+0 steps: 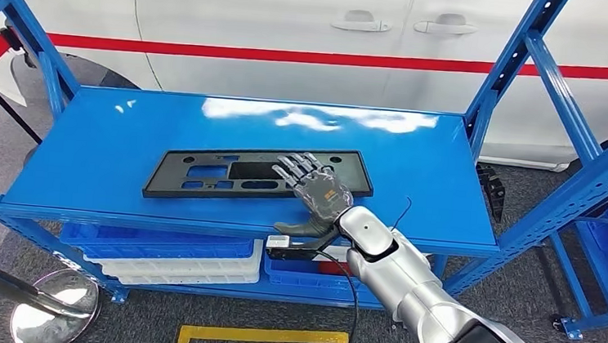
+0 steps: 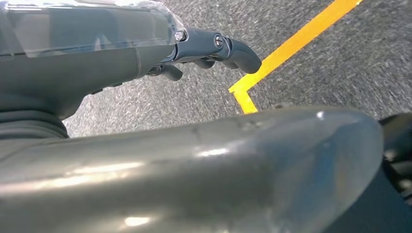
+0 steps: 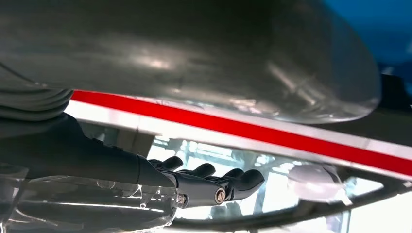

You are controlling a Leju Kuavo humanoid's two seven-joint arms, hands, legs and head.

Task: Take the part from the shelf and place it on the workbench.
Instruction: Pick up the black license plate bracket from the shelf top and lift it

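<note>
Right arm: silver, reaching in from the lower right of the head view, cables hanging under the wrist.
Right hand (image 1: 317, 191): fingers stretched flat and apart, lying over the near right end of the part, thumb hanging below the shelf's front lip; it is grasping nothing yet, and whether the fingers are touching the part I cannot tell.
Left hand (image 2: 214, 51): hanging down over grey floor beside a yellow floor line (image 2: 296, 46); fingers look open and extended with nothing in them.
Part (image 1: 227, 174): a long, flat, black panel with several cut-out openings, lying flat on the blue shelf (image 1: 106, 148), its long side running along the front edge, near the centre.
Handling: it is looking like thin moulded plastic, so probably light and fairly stiff, though likely flexing along its length if lifted by one end; the glossy shelf is probably letting it slide.
Grasp: the near long edge at the right end seems best, fingers on top and thumb under once the edge is drawn over the lip; a cut-out rim could also be giving purchase.
Risk: tipping from an off-centre hold.
Behind: a white car (image 1: 312, 25) with a red stripe.
</note>
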